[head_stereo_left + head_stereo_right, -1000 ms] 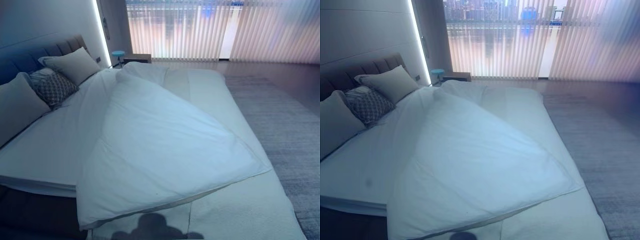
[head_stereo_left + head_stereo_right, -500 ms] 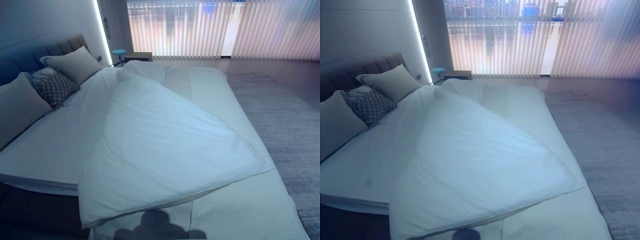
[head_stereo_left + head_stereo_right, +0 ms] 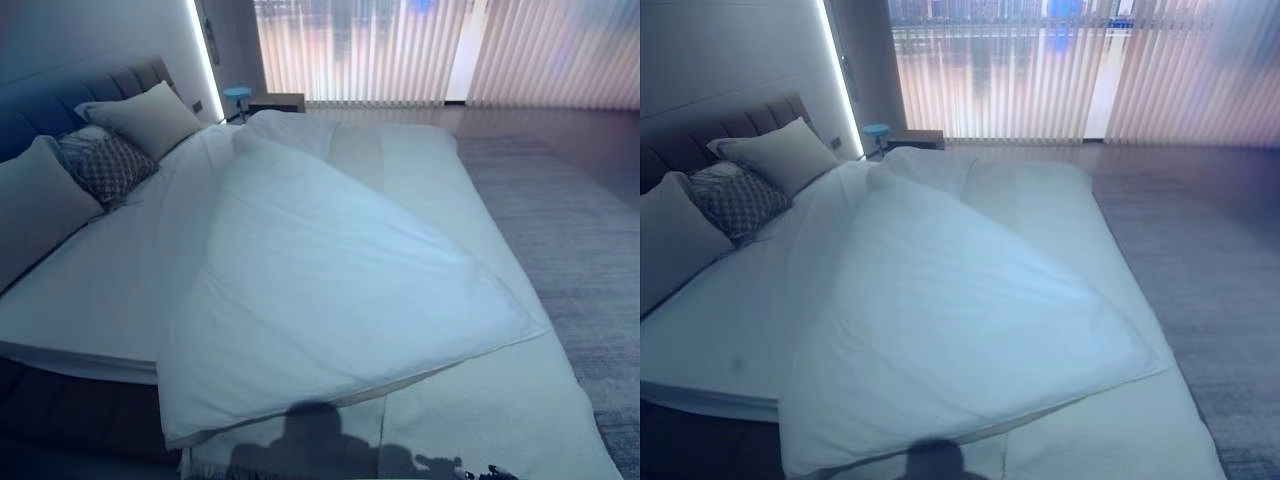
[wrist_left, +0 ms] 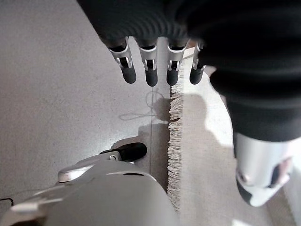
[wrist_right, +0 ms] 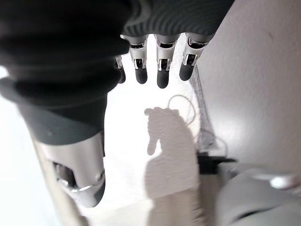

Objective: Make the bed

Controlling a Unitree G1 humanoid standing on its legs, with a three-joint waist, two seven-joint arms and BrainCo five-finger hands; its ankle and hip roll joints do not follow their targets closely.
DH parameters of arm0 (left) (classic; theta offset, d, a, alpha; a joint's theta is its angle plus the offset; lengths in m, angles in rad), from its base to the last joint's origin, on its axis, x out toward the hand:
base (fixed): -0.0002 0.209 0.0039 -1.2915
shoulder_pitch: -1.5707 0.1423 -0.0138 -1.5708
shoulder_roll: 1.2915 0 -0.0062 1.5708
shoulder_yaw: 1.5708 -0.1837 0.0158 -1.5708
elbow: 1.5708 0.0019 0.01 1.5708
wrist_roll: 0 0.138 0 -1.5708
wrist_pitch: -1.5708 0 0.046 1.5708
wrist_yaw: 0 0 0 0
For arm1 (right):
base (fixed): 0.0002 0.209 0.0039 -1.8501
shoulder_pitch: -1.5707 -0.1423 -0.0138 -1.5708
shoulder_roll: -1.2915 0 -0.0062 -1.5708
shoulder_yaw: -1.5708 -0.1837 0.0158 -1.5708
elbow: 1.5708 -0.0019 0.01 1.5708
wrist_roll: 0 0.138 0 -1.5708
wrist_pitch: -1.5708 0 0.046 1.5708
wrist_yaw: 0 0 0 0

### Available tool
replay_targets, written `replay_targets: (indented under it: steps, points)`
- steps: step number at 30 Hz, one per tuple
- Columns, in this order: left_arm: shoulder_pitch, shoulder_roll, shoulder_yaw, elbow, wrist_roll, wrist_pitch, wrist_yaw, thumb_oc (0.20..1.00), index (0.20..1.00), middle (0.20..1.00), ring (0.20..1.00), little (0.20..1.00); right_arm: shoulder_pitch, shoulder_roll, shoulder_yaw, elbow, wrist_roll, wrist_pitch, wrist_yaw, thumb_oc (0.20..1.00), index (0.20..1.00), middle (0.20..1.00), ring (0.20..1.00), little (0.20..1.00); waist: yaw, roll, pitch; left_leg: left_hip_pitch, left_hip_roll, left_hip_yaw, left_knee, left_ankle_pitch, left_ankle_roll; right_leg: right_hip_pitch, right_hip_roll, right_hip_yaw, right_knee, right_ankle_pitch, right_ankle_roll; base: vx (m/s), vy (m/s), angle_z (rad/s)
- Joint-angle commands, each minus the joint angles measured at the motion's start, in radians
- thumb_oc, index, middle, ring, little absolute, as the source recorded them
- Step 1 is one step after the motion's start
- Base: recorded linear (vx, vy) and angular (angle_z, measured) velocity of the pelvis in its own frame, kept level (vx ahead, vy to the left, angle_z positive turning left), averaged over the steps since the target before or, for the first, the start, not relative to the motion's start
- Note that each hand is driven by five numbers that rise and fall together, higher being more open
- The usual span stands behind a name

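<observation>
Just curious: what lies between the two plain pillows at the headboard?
A patterned cushion sits between the nearer pillow and the farther pillow, seen in both eye views.

**Dim, blue-tinged room lit from the far window**

Daylight is admitted through the vertical blinds [image 3: 400, 50], and a glowing wall strip [image 3: 835, 70] is seen. The duvet [image 3: 330, 290] is softly lit. The wrist views are brighter, with hard shadows cast.

Your left hand [image 4: 188, 42]: dark ribbed cover, silver dark-tipped fingers [image 4: 151, 70]. Right hand [image 5: 94, 52]: same, silver thumb [image 5: 80, 174].
</observation>
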Motion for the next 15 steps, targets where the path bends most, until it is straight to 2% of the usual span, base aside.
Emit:
replay_targets:
  steps: [1, 2, 3, 4, 5, 6, 10, 15]
  points:
    - [-0.11, -0.011, -0.023, 0.025, -0.055, -0.02, 0.033, 1.0, 1.0, 1.0, 1.0, 1.0, -0.126, 0.023, -0.017, -0.035, 0.16, -0.069, -0.038, 1.0, 1.0, 1.0, 1.0, 1.0, -0.02, -0.023, 0.036, -0.056, -0.042, -0.019, -0.006, 0.023, -0.02, 0.052, -0.062, -0.008, 0.009, -0.057, 0.145, -0.11, 0.005, 0.0]
    - [-0.145, -0.01, -0.037, 0.005, -0.1, -0.026, 0.047, 1.0, 1.0, 1.0, 1.0, 1.0, -0.171, 0.032, -0.016, -0.067, 0.251, -0.089, -0.058, 1.0, 1.0, 1.0, 1.0, 1.0, -0.02, -0.016, 0.062, -0.084, -0.042, -0.02, -0.006, 0.034, -0.022, 0.024, -0.064, -0.01, 0.009, -0.048, 0.145, -0.07, 0.005, -0.01]
    - [-0.146, -0.01, -0.037, 0.005, -0.101, -0.026, 0.047, 1.0, 1.0, 1.0, 1.0, 1.0, -0.171, 0.032, -0.016, -0.067, 0.251, -0.089, -0.058, 1.0, 1.0, 1.0, 1.0, 1.0, -0.02, -0.016, 0.061, -0.085, -0.042, -0.02, -0.006, 0.034, -0.022, 0.023, -0.064, -0.01, 0.009, -0.047, 0.145, -0.12, 0.005, -0.01]
    - [-0.182, -0.01, -0.037, -0.017, -0.164, -0.035, 0.066, 1.0, 1.0, 1.0, 1.0, 1.0, -0.213, 0.043, -0.009, -0.115, 0.325, -0.112, -0.078, 1.0, 1.0, 1.0, 1.0, 1.0, -0.02, -0.01, 0.085, -0.112, -0.042, -0.02, -0.006, 0.045, -0.024, -0.007, -0.065, -0.013, 0.013, -0.038, 0.145, -0.05, 0.0, 0.0]
    - [-0.183, -0.01, -0.037, -0.016, -0.165, -0.035, 0.066, 1.0, 1.0, 1.0, 1.0, 1.0, -0.214, 0.043, -0.009, -0.115, 0.325, -0.112, -0.079, 1.0, 1.0, 1.0, 1.0, 1.0, -0.02, -0.01, 0.084, -0.113, -0.042, -0.02, -0.006, 0.045, -0.024, -0.009, -0.065, -0.013, 0.013, -0.038, 0.145, -0.09, -0.007, 0.0]
    - [-0.213, -0.009, -0.041, -0.034, -0.225, -0.046, 0.085, 1.0, 1.0, 1.0, 1.0, 1.0, -0.261, 0.047, -0.004, -0.134, 0.38, -0.128, -0.101, 1.0, 1.0, 1.0, 1.0, 1.0, -0.02, -0.007, 0.103, -0.138, -0.041, -0.019, -0.006, 0.054, -0.026, -0.036, -0.066, -0.014, 0.018, -0.031, 0.146, -0.05, -0.01, 0.02]
    - [-0.269, -0.01, -0.043, -0.054, -0.295, -0.056, 0.111, 1.0, 1.0, 1.0, 1.0, 1.0, -0.333, 0.058, 0.006, -0.167, 0.453, -0.151, -0.134, 1.0, 1.0, 1.0, 1.0, 1.0, -0.018, -0.002, 0.132, -0.18, -0.043, -0.018, -0.006, 0.067, -0.027, -0.082, -0.069, -0.007, 0.024, -0.021, 0.145, -0.02, -0.006, 0.01]
    - [-0.351, -0.021, -0.031, -0.051, -0.415, -0.079, 0.141, 1.0, 1.0, 1.0, 1.0, 1.0, -0.476, 0.057, -0.017, -0.117, 0.536, -0.19, -0.181, 1.0, 1.0, 1.0, 1.0, 1.0, -0.014, 0.01, 0.176, -0.23, -0.045, -0.024, -0.006, 0.08, -0.028, -0.139, -0.073, -0.004, 0.041, -0.02, 0.143, 0.0, 0.0, 0.0]
